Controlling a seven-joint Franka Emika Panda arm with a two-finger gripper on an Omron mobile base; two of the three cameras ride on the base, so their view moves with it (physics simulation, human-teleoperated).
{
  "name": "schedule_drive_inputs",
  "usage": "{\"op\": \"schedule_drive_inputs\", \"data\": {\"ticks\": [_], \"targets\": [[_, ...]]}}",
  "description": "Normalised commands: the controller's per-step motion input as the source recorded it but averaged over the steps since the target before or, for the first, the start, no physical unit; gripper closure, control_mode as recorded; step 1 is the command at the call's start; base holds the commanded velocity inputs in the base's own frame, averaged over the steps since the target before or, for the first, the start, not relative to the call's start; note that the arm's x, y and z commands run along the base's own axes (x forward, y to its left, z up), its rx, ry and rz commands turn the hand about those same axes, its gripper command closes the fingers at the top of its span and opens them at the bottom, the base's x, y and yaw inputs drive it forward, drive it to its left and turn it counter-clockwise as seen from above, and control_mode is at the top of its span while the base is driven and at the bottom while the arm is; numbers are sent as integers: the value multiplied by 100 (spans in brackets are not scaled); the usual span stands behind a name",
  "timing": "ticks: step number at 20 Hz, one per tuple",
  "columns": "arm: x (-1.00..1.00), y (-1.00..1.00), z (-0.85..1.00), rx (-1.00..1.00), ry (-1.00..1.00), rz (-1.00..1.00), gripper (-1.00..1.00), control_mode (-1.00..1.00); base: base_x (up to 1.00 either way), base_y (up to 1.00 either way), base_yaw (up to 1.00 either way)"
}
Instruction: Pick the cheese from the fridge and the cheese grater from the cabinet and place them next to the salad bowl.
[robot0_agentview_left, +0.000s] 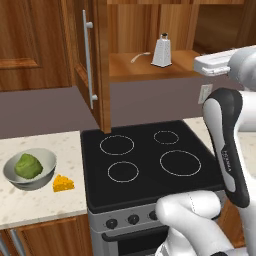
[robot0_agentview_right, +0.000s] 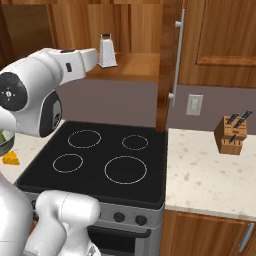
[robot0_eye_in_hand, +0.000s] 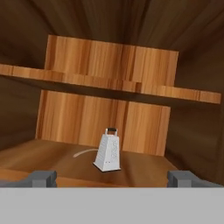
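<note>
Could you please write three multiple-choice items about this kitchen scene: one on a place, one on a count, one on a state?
1. Where does the cheese lie?
A. on the counter beside the salad bowl
B. on the stove
C. on the cabinet shelf

2. How many burner rings does the black stove show?
A. two
B. four
C. six

3. In what state is the claw?
A. shut on the cheese grater
B. shut on nothing
C. open, with the cheese grater ahead of it

Answers:
1. A, as the orange wedge sits on the pale counter right of the bowl.
2. B, since four white rings mark the cooktop.
3. C, because in the hand view the fingertips stand wide apart and the grater stands upright on the shelf beyond them.
</note>
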Motion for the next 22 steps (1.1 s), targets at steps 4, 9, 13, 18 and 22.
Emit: {"op": "schedule_drive_inputs", "data": {"ticks": [4,9,13,18,22], "targets": [[46,1,-19,1,0,0,-100,-100,0,0,0],[51,0,-10,2,0,0,-100,-100,0,0,0],[56,0,-7,4,1,0,-100,-100,0,0,0],[63,0,0,5,12,0,-100,-100,0,0,0],[51,0,0,3,11,0,-100,-100,0,0,0]]}}
